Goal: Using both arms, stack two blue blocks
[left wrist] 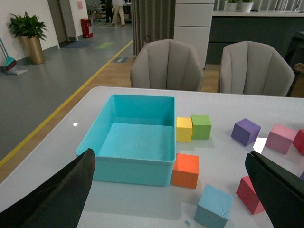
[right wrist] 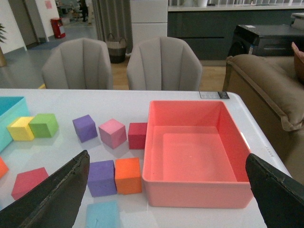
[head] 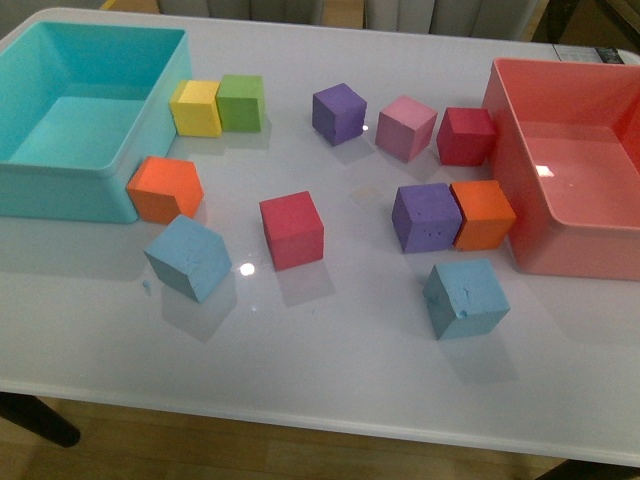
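Two light blue blocks lie apart on the white table: one [head: 190, 257] at the front left, tilted, and one [head: 465, 298] at the front right. Neither arm shows in the front view. In the left wrist view the left blue block [left wrist: 213, 206] sits between the wide-apart black fingers of my open left gripper [left wrist: 175, 199], nearer the right finger [left wrist: 278, 190]. In the right wrist view the right blue block [right wrist: 103, 215] lies at the frame's lower edge near one finger [right wrist: 57, 194] of my open right gripper [right wrist: 171, 199]. Both grippers hold nothing.
A turquoise bin [head: 110, 185] stands at the left, a coral bin [head: 530, 245] at the right. Yellow [head: 196, 107], green [head: 241, 102], orange [head: 165, 188], red [head: 292, 230], purple [head: 427, 217], orange [head: 483, 214], purple [head: 339, 112], pink [head: 406, 127] and dark red [head: 466, 135] cubes lie scattered between them.
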You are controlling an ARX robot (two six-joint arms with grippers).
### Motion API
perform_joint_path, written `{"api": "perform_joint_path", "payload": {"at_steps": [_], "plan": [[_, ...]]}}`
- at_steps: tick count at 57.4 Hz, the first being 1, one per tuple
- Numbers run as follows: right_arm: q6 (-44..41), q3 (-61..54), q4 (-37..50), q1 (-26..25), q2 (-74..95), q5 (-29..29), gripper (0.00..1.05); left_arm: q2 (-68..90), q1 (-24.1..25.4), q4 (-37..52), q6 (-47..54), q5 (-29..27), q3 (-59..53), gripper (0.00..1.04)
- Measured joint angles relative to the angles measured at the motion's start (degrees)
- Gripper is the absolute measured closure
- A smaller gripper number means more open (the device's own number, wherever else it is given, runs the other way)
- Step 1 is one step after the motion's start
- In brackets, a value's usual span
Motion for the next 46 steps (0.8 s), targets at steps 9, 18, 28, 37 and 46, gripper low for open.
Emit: {"api": "perform_joint_path", "payload": {"at_steps": [9, 18, 28, 37, 46], "plan": [[0.0, 0.0, 0.0, 0.0, 0.0, 0.0, 0.09, 0.0, 0.0, 0.0, 0.0, 0.0, 0.0, 0.09], [0.0, 0.0, 0.0, 0.0, 0.0, 0.0, 0.09, 0.0, 0.0, 0.0, 0.0, 0.0, 0.0, 0.09], [0.0, 0.0, 0.0, 0.0, 0.0, 0.0, 0.09, 0.0, 0.0, 0.0, 0.0, 0.0, 0.0, 0.09], [0.0, 0.0, 0.0, 0.0, 0.0, 0.0, 0.09, 0.0, 0.0, 0.0, 0.0, 0.0, 0.0, 0.09], [-10.7, 9.4, -20.0, -3.5, 16.8, -16.9, 0.09, 0.0, 0.0, 0.0, 0.0, 0.1, 0.0, 0.09]]}}
